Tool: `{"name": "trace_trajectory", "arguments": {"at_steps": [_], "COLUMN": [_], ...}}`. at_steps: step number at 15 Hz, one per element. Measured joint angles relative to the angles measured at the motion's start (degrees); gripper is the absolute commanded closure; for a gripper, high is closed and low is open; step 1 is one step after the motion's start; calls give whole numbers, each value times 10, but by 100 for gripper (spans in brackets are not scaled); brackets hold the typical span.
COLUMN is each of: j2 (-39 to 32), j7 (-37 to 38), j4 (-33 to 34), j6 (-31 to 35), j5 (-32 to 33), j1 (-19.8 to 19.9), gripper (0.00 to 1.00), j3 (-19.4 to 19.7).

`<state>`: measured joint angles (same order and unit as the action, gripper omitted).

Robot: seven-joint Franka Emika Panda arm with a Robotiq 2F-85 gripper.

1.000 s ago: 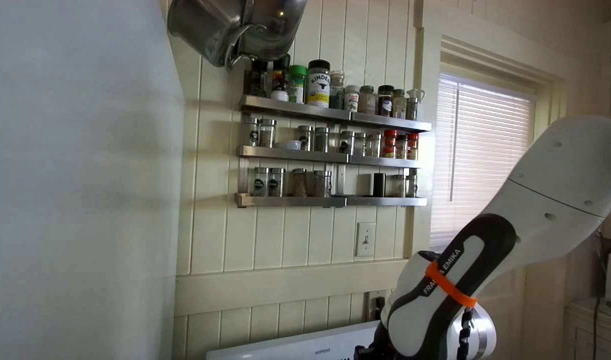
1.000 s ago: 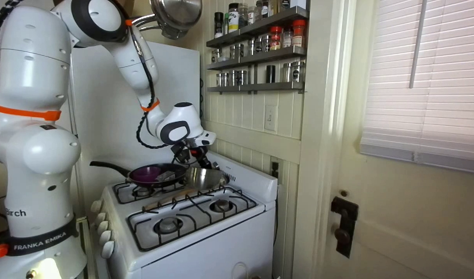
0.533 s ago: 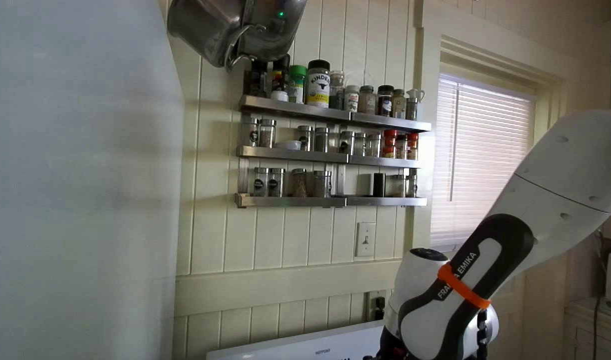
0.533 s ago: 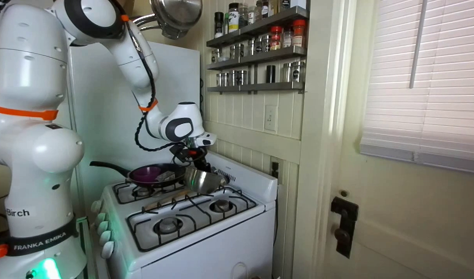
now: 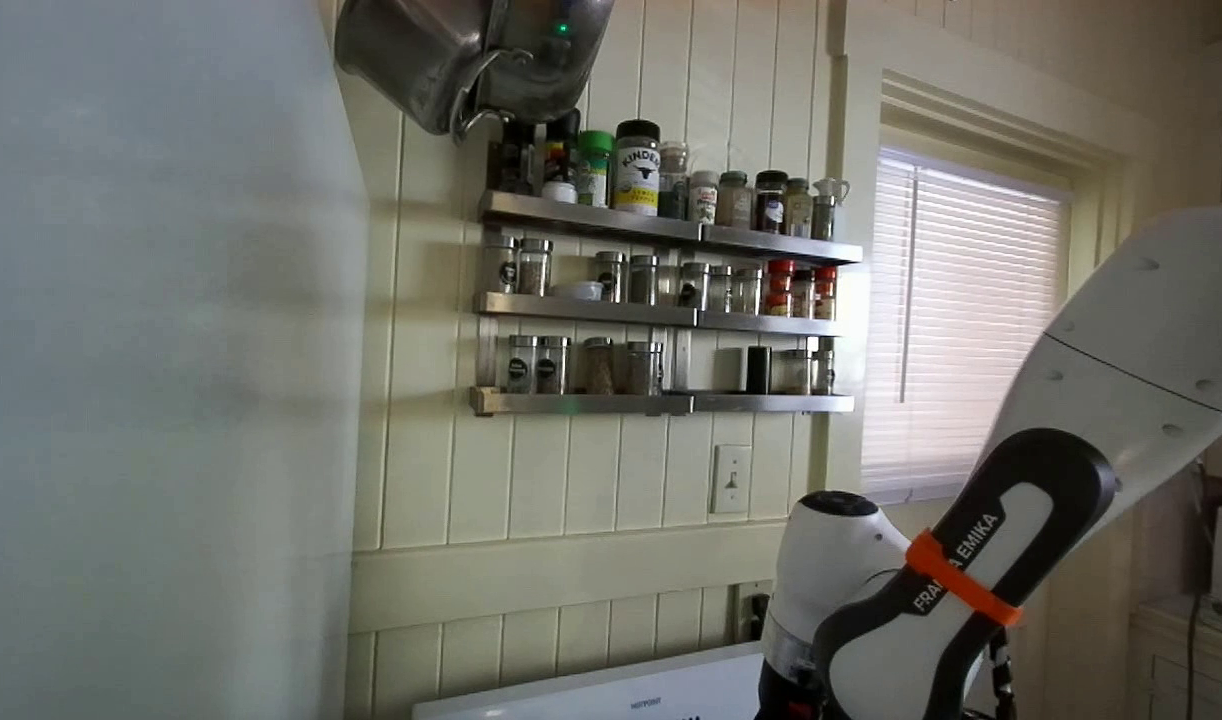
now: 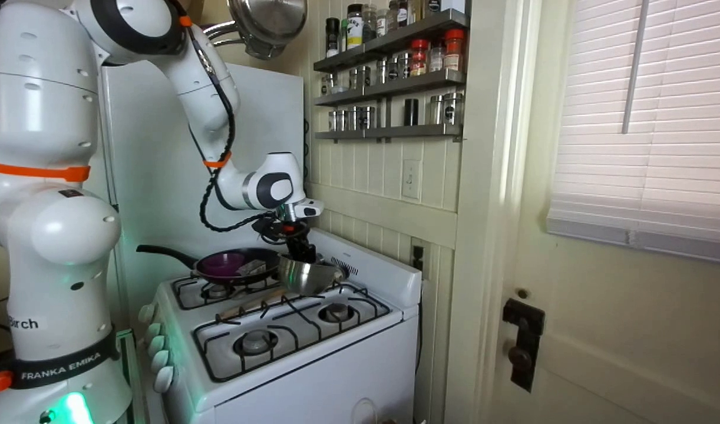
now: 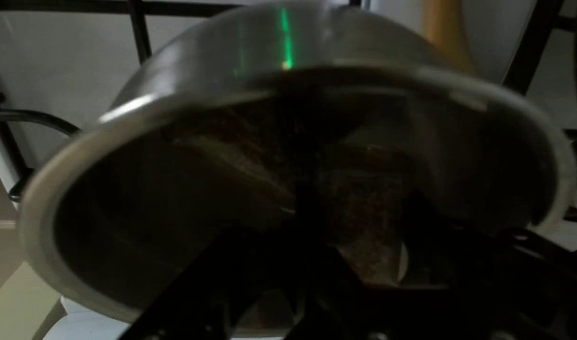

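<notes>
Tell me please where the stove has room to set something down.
In an exterior view, the nearer grate is mostly bare, between the wooden handle and the near stove edge. Crowded: the farther grate, under the frying pan with its purple bowl; also around the steel pot, the claw at its mouth.

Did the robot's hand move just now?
Yes: in an exterior view, the hand has shifted toward the picture's left, farther from the wall outlet.
</notes>
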<state>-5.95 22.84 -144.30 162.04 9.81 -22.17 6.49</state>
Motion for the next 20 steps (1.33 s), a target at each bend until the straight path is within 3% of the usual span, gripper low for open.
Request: {"name": "trace_trajectory", "arguments": {"at_steps": [1, 2, 6, 13, 20], "j2": [3, 6, 15, 21, 97], "j7": [13, 27, 73, 86, 88], "j4": [0, -1, -10, -25, -37], "j6": [-6, -15, -64, -93, -93], "j5": [20, 41, 106, 131, 135], "j1": [10, 19, 54, 89, 115], "gripper": [27, 25, 0, 0, 0], "j3": [-7, -11, -27, -53, -86]}}
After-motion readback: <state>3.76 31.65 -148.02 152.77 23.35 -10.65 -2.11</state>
